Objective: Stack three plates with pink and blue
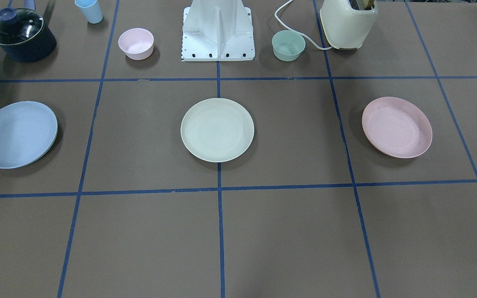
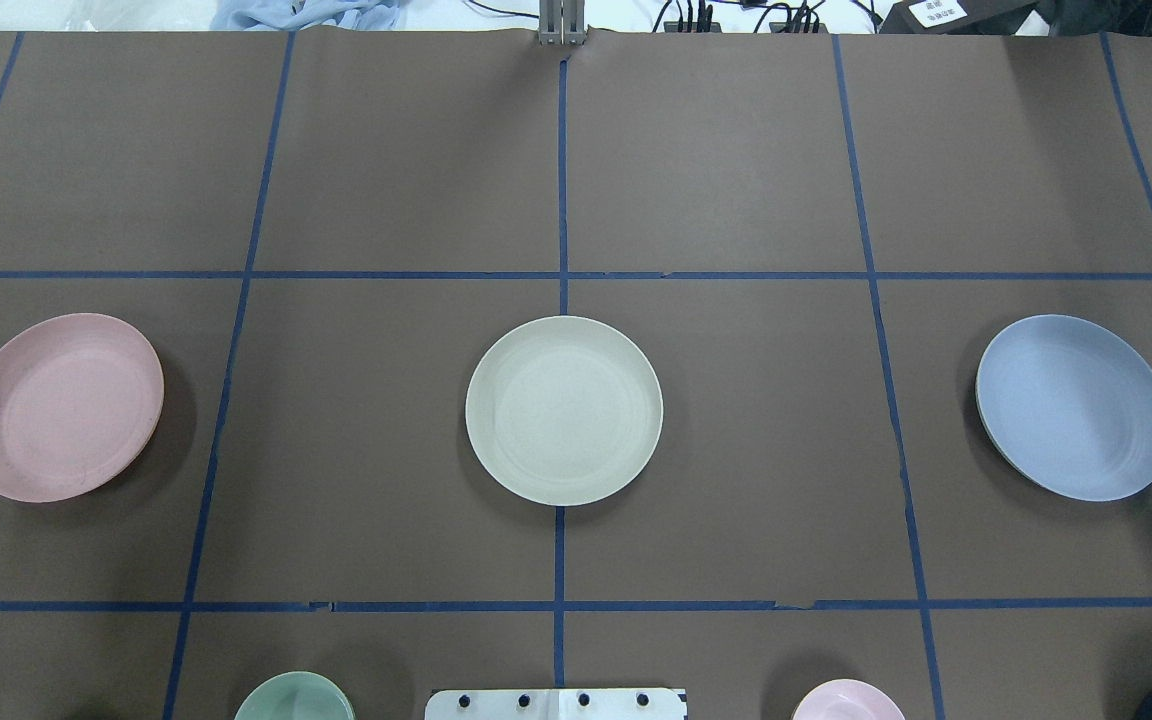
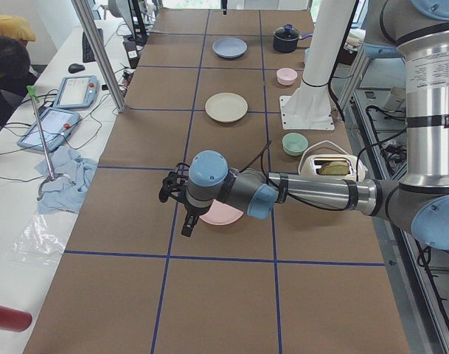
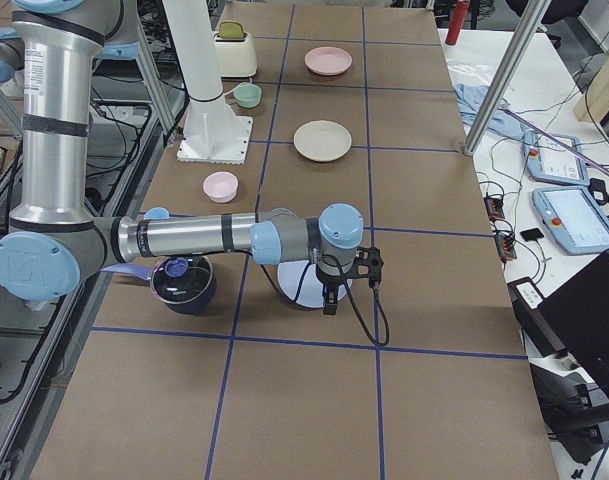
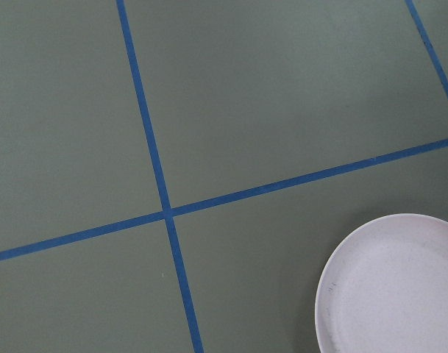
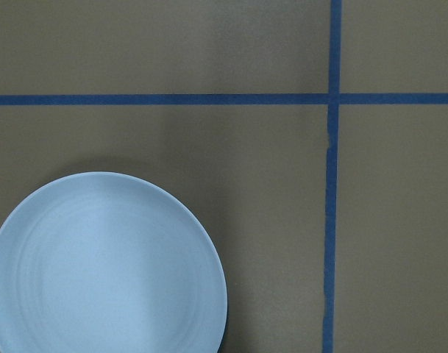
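Note:
Three plates lie apart in a row on the brown table. The cream plate (image 1: 217, 129) is in the middle, and shows in the overhead view (image 2: 564, 410). The pink plate (image 1: 396, 127) (image 2: 62, 406) lies on my left side. The blue plate (image 1: 16, 134) (image 2: 1074, 406) lies on my right side. My left gripper (image 3: 184, 220) hovers above the pink plate's outer edge (image 3: 225, 215), which shows in its wrist view (image 5: 393, 287). My right gripper (image 4: 334, 295) hovers above the blue plate (image 4: 299, 285) (image 6: 106, 265). Both grippers are open.
Along the robot's side stand a lidded dark pot (image 1: 21, 35), a small blue cup (image 1: 89, 10), a small pink bowl (image 1: 136, 43), the white robot base (image 1: 218, 33), a small green bowl (image 1: 288, 45) and a cream toaster (image 1: 348, 22). Blue tape lines grid the table.

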You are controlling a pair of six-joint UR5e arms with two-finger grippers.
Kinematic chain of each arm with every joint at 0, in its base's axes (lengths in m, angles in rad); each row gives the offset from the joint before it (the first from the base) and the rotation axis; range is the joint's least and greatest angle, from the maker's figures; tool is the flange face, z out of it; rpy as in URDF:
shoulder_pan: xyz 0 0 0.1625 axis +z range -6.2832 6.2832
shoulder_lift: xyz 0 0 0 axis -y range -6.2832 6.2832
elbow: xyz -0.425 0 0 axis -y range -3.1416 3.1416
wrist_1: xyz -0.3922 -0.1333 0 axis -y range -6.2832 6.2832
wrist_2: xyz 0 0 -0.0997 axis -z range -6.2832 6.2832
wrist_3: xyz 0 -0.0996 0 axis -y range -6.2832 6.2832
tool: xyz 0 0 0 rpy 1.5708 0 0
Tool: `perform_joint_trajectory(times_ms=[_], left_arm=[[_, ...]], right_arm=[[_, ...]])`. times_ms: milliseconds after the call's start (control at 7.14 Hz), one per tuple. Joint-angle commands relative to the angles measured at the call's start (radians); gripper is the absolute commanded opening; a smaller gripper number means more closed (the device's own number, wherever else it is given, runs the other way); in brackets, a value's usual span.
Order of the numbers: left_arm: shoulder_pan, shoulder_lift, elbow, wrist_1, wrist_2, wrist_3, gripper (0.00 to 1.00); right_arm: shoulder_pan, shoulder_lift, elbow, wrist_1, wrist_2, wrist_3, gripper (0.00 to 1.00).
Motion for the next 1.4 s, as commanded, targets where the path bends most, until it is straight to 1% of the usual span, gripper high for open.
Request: perform_joint_trajectory(times_ms=[0,140,280,420,560,700,1260], left_arm=[[0.0,0.0,0.001,0.0,0.001,0.002,0.99],[0.0,-0.001,0.001,0.0,0.001,0.004,0.99],[0.0,-0.001,0.0,0.0,0.001,0.004,0.99],[0.0,-0.001,0.0,0.0,0.001,0.004,0.99],[0.0,-0.001,0.0,0.0,0.001,0.004,0.99],[0.0,-0.001,0.0,0.0,0.001,0.004,0.99],[0.0,-0.001,-0.004,0.0,0.001,0.004,0.99]], right_arm=[[-0.118,-0.001,-0.062,0.174,-0.047,0.133,0.99],[-0.133,-0.002,-0.149,0.297,-0.047,0.133,0.98],[-0.152,-0.002,-0.241,0.451,-0.047,0.138,0.98],[-0.166,-0.002,-0.292,0.539,-0.045,0.177,0.98],[-0.178,-0.002,-0.302,0.578,-0.041,0.228,0.98],[-0.195,-0.002,-0.3,0.582,-0.039,0.268,0.98],[-0.247,-0.002,-0.3,0.582,-0.036,0.268,0.97]])
